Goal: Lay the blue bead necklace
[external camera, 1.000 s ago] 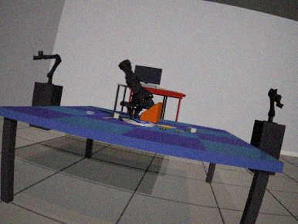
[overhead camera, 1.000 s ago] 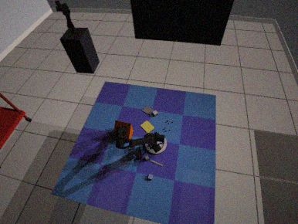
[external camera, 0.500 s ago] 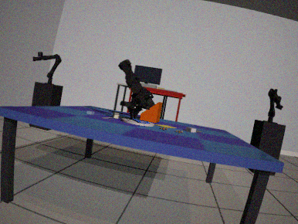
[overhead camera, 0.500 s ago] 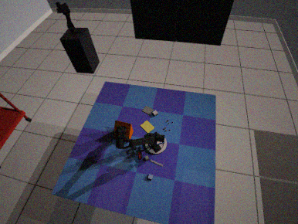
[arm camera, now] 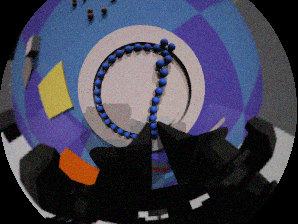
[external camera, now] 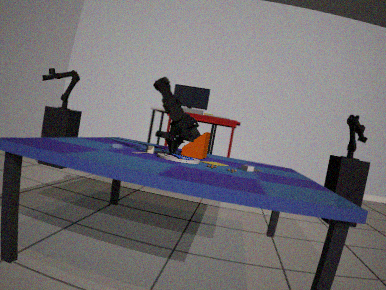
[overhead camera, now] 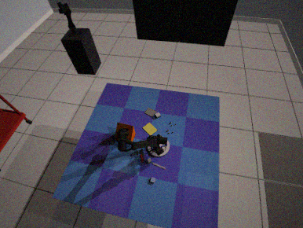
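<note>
Table top [overhead camera: 198, 165] [external camera: 150, 167]: checks of blue and purple; its edge is blue.
Beads [arm camera: 97, 92]: all blue.
Board [arm camera: 192, 75] [overhead camera: 168, 151] [external camera: 192, 161]: pale, pinkish white.
Flat square [arm camera: 55, 91] [overhead camera: 149, 129]: plain yellow.
Wedge [arm camera: 79, 167] [overhead camera: 131, 131] [external camera: 199, 147]: orange; some faces are darker.

The blue bead necklace [arm camera: 98, 92] follows the groove's left side, then cuts across the middle. The round bead board [overhead camera: 168, 152] [external camera: 186, 160] [arm camera: 196, 75] lies flat, pale.

It looks like a robot lab. Robot arms stand on dark boxes [overhead camera: 82, 51] [external camera: 61, 122] [external camera: 346, 182] on a tiled floor [overhead camera: 243, 71] [external camera: 125, 235], and a red desk [overhead camera: 9, 122] [external camera: 220, 120] with a black screen [external camera: 192, 97] stands by a plain wall [external camera: 225, 55].
</note>
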